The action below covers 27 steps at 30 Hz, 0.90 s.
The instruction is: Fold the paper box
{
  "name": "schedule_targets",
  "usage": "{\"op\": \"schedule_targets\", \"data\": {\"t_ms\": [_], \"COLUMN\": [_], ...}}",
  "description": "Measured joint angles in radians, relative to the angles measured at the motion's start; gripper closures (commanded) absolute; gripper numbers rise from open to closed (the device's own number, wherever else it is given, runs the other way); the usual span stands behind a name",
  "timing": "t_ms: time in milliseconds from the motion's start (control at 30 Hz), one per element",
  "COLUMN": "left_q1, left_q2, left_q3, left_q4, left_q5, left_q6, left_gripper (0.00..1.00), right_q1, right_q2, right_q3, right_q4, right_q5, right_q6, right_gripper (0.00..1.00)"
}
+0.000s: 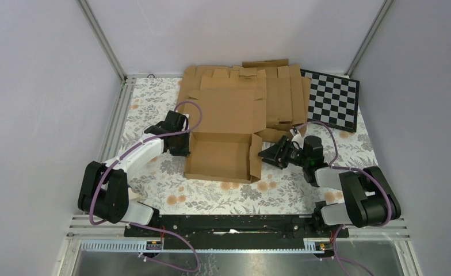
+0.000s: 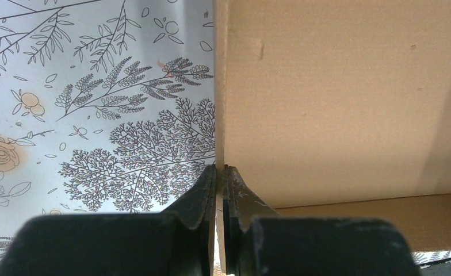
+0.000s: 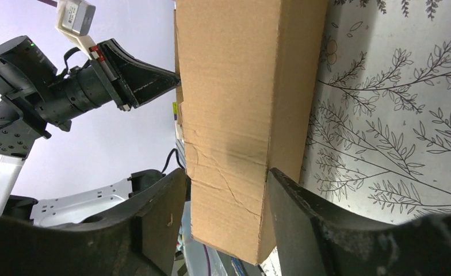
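On the near half of the floral bench [image 1: 211, 198] we see the paper box [image 1: 220, 156] lying open-topped between the arms, with our left claw [image 2: 219, 172] clenched on the edge of its left wall. Our right claw [image 3: 226, 175] straddles the raised right wall, but it is not yet gripping. Farther back lie a pile of flat blanks [image 1: 281, 95] and a checkerboard [image 1: 332, 100].

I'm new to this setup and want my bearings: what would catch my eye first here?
A half-formed paper box sits centrally, the left claw pinching its left wall while the right claw straddles its right wall. Behind it lie a pile of flat cardboard blanks and, far right, a checkerboard.
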<state>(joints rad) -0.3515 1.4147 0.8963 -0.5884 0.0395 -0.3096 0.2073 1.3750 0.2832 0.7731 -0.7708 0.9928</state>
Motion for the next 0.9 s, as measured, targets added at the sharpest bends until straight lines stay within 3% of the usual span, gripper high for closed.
{"op": "schedule_targets", "data": {"t_ms": [133, 367, 700, 900], "left_q1": [-0.002, -0.004, -0.010, -0.011], "left_q2": [0.000, 0.000, 0.000, 0.000], "left_q3": [0.000, 0.000, 0.000, 0.000], "left_q4": [0.000, 0.000, 0.001, 0.002], "left_q5": [-0.002, -0.005, -0.013, -0.013], "left_q6": [0.000, 0.000, 0.000, 0.000], "left_gripper": [1.00, 1.00, 1.00, 1.00], "right_q1": [0.018, 0.134, 0.288, 0.370], "right_q2": [0.022, 0.055, 0.060, 0.115], "right_q3": [0.012, 0.137, 0.366, 0.492], "right_q4": [-0.010, -0.178, -0.628, -0.826], "right_q5": [-0.001, 0.056, 0.346, 0.518], "right_q6": [-0.001, -0.082, -0.321, -0.415], "right_gripper": [0.44, 0.46, 0.45, 0.37]}}
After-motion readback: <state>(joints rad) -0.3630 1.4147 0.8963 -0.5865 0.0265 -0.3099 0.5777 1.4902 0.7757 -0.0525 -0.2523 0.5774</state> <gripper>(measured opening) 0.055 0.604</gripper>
